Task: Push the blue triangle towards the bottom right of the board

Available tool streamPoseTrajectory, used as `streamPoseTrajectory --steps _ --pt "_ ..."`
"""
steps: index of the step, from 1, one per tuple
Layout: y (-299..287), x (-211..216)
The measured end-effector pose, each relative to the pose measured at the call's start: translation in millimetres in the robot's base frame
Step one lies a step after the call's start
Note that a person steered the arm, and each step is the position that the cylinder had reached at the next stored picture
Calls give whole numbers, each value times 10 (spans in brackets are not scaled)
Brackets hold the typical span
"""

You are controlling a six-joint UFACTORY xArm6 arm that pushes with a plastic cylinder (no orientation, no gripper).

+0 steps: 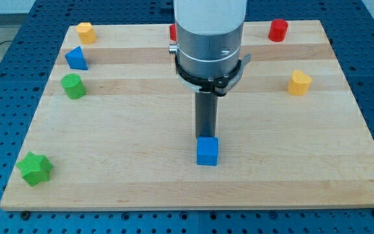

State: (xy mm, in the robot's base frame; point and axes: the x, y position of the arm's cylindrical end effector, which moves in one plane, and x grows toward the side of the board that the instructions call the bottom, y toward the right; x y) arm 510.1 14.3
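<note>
Blue cube (207, 151) touches my tip (206, 138); blue triangle (76, 58) sits far left; no writing.

White cylindrical arm housing (210, 16), silver collar (black clamp ring), straight dark rod (206, 114)

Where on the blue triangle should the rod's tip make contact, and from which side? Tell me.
No jaws here, so it is a push. Set my tip, now behind the blue cube, against the blue triangle on its upper-left side, toward the yellow block. Pushing from there probably sends it toward the view's bottom right. Aim low and central on that face, since a triangle likely twists off-centre, and pass above the green cylinder.
</note>
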Motion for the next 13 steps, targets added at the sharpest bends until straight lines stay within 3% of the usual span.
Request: streamPoseTrajectory --steps 2,4,5,7,8,11,13 --pt "-15 153" --pt "-445 -781" --pt "-933 -1043" --pt "-1560 -2047" --pt "-1869 -2301" --pt "-3182 -2352" --pt "-3187 -2229"
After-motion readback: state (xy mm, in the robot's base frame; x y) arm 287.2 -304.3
